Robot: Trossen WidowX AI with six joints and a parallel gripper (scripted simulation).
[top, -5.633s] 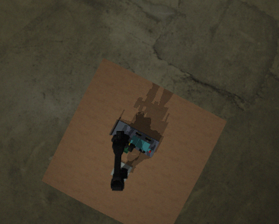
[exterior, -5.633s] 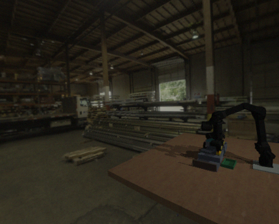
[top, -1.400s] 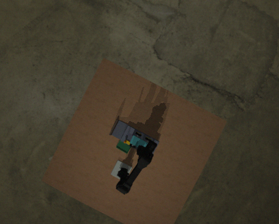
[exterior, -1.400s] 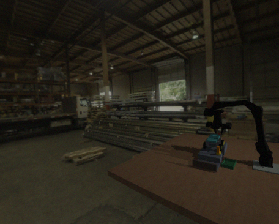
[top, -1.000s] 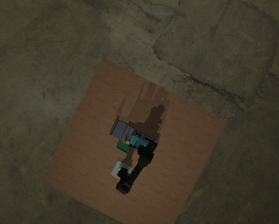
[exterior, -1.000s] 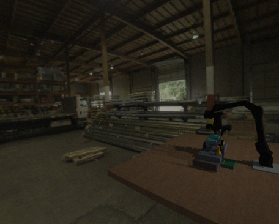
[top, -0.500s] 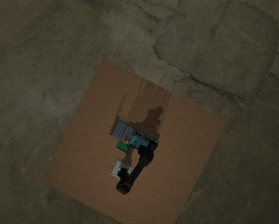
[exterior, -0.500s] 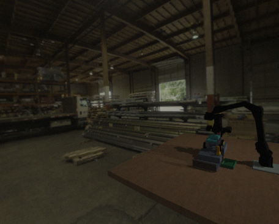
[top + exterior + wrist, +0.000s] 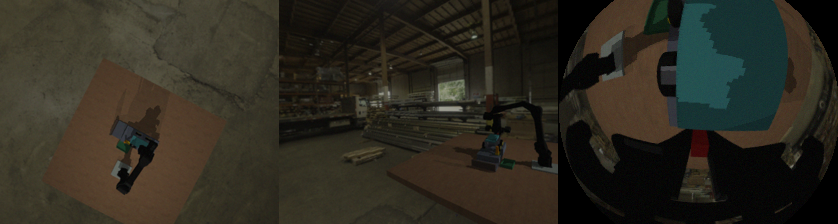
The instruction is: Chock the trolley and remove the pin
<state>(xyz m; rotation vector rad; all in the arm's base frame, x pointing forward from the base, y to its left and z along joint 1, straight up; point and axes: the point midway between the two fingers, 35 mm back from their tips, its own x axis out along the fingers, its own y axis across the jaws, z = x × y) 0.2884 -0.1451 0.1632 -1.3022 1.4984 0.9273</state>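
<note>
The teal trolley (image 9: 139,142) (image 9: 492,138) (image 9: 708,65) stands on the grey ramp (image 9: 120,130) (image 9: 486,164). The yellow chock (image 9: 126,142) (image 9: 497,150) is upright on the ramp by the trolley's downhill end, near a wheel; whether it touches the wheel is too small to tell. My gripper (image 9: 698,130) is at the uphill end, fingers shut on the red head of the stop pin (image 9: 700,148), close behind the trolley. The pin's shaft is hidden, so whether it is still seated cannot be seen. The green tray (image 9: 123,147) (image 9: 508,164) (image 9: 657,26) lies beside the ramp.
The arm's pale base plate (image 9: 117,167) (image 9: 537,166) (image 9: 617,50) is on the brown table (image 9: 82,147) (image 9: 450,174), on the tray's side of the ramp. The arm reaches over to the uphill end. The ramp's low end faces the exterior view.
</note>
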